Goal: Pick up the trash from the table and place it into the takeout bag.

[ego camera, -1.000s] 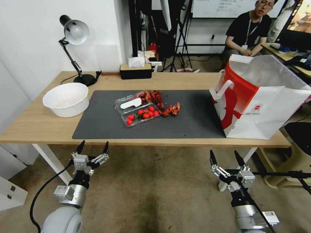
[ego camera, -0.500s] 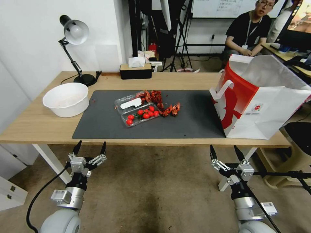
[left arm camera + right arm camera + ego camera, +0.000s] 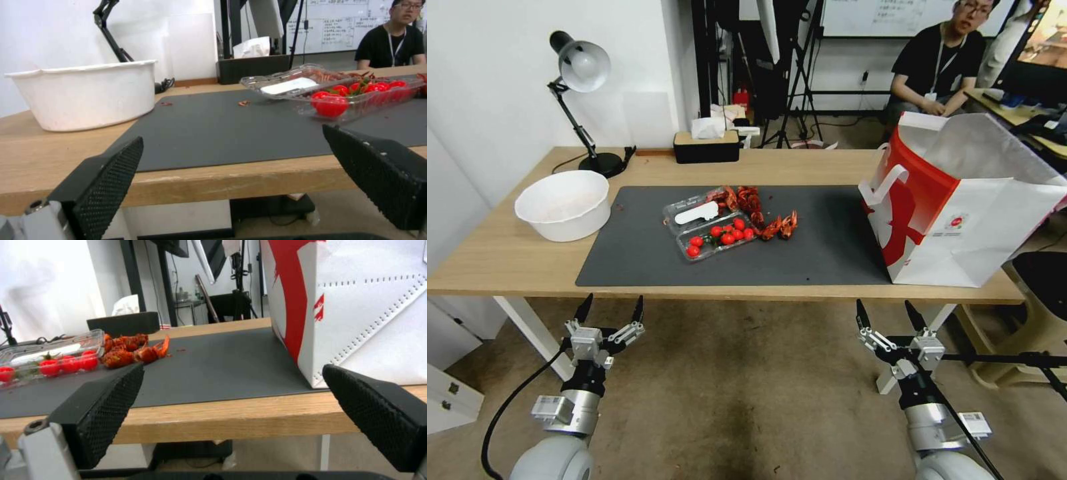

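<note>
On the table [image 3: 507, 260], a dark grey mat [image 3: 827, 247] carries the trash: a clear plastic clamshell [image 3: 710, 230] holding cherry tomatoes, with red crayfish shells [image 3: 774, 227] beside it. A white bowl [image 3: 564, 203] sits on the wood left of the mat. The takeout bag [image 3: 960, 220], white with red sides, stands open at the table's right end. My left gripper [image 3: 612, 303] hangs open just in front of the table's front edge, facing the bowl [image 3: 89, 93] and clamshell [image 3: 338, 90]. Open too, my right gripper [image 3: 884, 308] is just in front of the front edge, facing the bag [image 3: 356, 306] and shells [image 3: 133, 351].
A desk lamp [image 3: 580, 67] and a black tissue box [image 3: 706, 147] stand along the table's back edge. White table legs [image 3: 534, 333] reach down near the left arm. A stool [image 3: 1044, 273] sits right of the table. Bare floor lies under both grippers.
The left gripper has shifted slightly and the right gripper has edged a little up and left. Nothing on the table has moved.
</note>
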Motion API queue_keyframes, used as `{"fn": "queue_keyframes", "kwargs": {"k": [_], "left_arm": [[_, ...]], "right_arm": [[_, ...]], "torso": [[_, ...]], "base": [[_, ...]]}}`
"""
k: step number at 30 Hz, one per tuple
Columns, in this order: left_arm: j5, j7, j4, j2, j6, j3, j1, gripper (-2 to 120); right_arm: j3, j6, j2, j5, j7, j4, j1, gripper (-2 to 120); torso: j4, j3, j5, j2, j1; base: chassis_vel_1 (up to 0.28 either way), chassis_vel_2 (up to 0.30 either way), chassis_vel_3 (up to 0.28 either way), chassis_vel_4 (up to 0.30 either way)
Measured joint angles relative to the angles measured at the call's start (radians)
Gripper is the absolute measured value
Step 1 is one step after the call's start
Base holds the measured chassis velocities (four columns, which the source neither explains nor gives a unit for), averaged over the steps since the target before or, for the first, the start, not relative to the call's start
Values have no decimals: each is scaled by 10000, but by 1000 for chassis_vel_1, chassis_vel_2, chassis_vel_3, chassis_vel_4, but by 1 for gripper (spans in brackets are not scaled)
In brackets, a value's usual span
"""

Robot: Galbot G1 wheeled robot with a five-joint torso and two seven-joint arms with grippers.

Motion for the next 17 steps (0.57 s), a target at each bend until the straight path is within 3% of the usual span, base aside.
{"fn": "queue_keyframes", "kwargs": {"k": [17], "left_arm": [[0,-6,3,5,17,4,-9,100]], "right_arm": [[0,0,2,-1,4,0,-7,100]], "torso": [[0,0,0,0,0]], "base": [[0,0,0,0]]}}
